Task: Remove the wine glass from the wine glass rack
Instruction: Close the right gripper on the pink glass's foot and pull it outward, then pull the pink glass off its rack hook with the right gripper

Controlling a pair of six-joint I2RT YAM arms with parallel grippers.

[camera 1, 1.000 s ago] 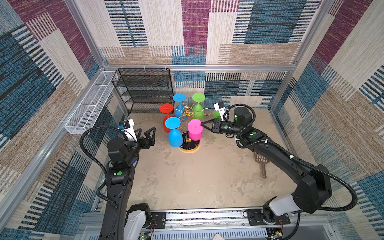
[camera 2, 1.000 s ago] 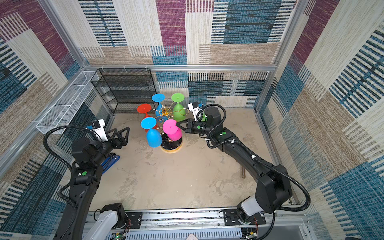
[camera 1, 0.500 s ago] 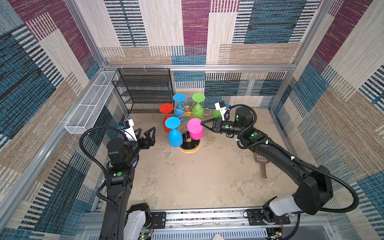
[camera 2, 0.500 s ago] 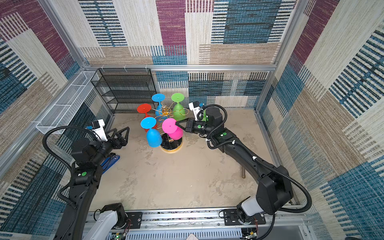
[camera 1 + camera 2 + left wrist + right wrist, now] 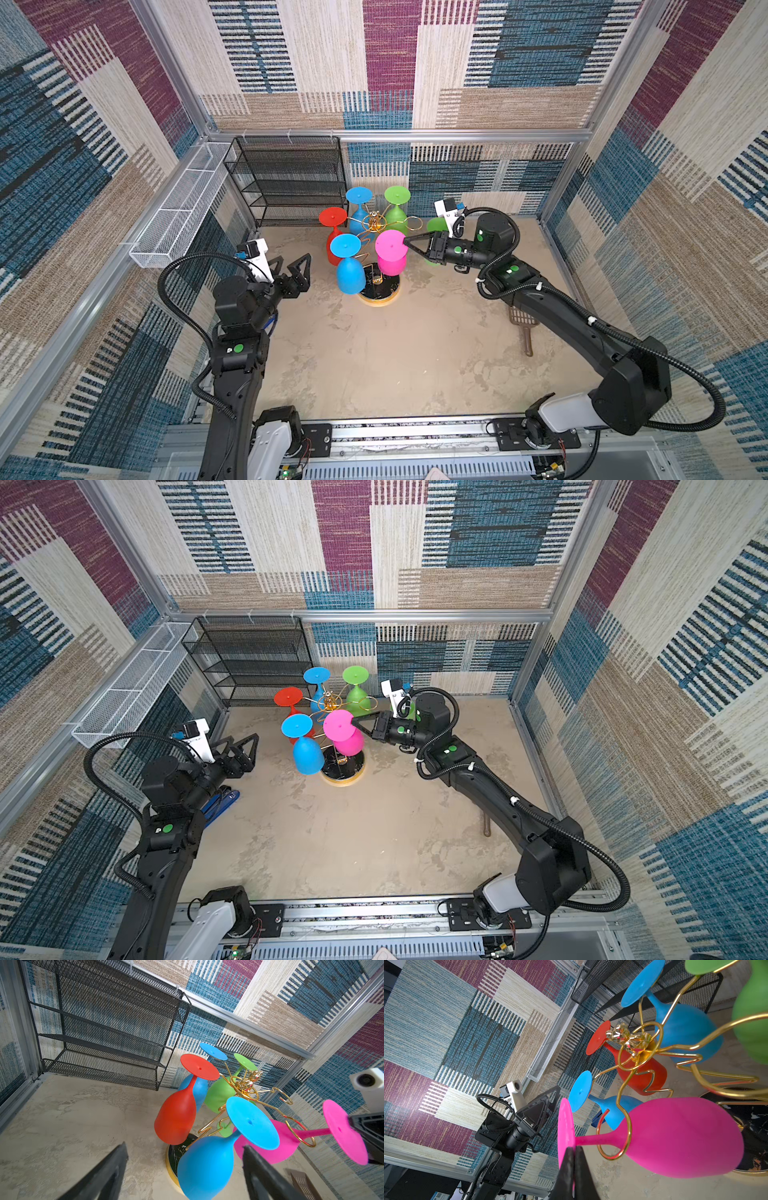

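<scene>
The wine glass rack (image 5: 379, 293) (image 5: 341, 776), gold wire on a black round base, stands mid-floor in both top views and carries several coloured glasses upside down. My right gripper (image 5: 409, 243) (image 5: 355, 721) (image 5: 574, 1148) is shut on the foot rim of the pink wine glass (image 5: 390, 253) (image 5: 343, 733) (image 5: 675, 1136) (image 5: 342, 1132). That glass tilts, and its stem still passes through a gold loop. My left gripper (image 5: 293, 262) (image 5: 241, 739) (image 5: 185, 1147) hangs open left of the rack, facing the near blue glass (image 5: 205, 1169) without touching it.
A black mesh shelf unit (image 5: 291, 178) stands against the back wall. A long white mesh basket (image 5: 183, 212) hangs on the left wall. A brown scoop (image 5: 524, 328) lies under the right arm. Something blue (image 5: 222, 804) lies under the left arm.
The right wrist has risen slightly while its fingers stay shut on the pink glass's foot. The left arm has not moved.
</scene>
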